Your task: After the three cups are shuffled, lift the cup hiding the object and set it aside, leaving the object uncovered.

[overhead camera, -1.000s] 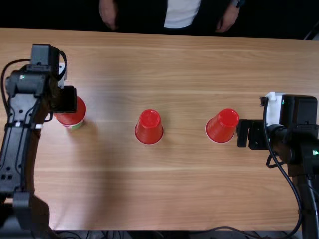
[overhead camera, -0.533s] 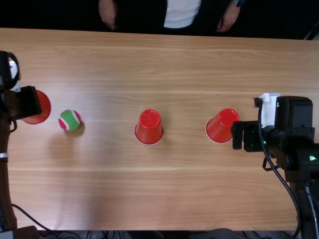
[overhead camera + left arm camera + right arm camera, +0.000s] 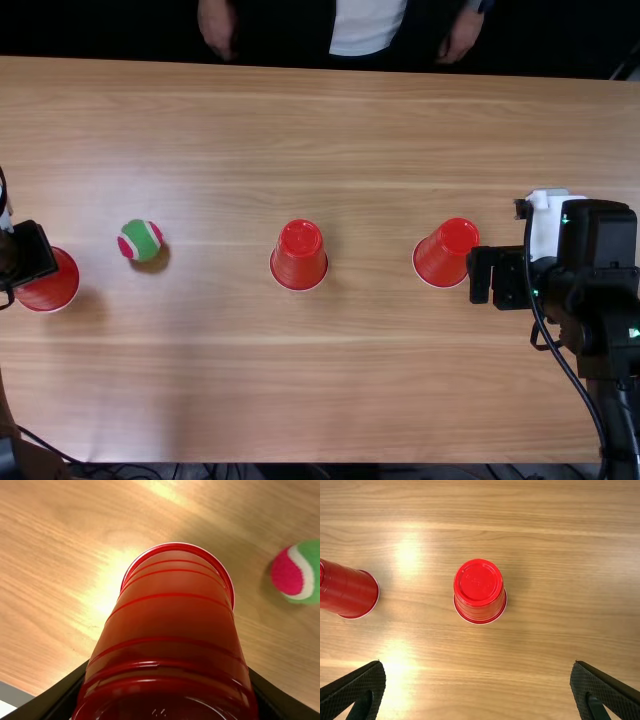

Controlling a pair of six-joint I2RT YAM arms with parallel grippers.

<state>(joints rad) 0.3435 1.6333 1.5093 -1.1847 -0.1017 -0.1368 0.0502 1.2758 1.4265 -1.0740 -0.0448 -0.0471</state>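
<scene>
While the left gripper [image 3: 25, 262] clamps a red cup [image 3: 47, 282] mouth down at the far left edge of the top view, the green-and-pink ball [image 3: 141, 240] lies uncovered on the table [image 3: 350, 120] near its right side, apart from it. The middle cup [image 3: 299, 255] stands at centre. The right gripper [image 3: 495, 275], fingers spread wide and empty, sits just beside the right cup [image 3: 446, 253] at mid right

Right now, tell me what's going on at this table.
The left gripper holds a red cup near the table's left edge, off to the side of the green and pink ball, which lies uncovered. The middle cup and the right cup stand upside down, untouched. The right gripper sits open beside the right cup, holding nothing.
</scene>
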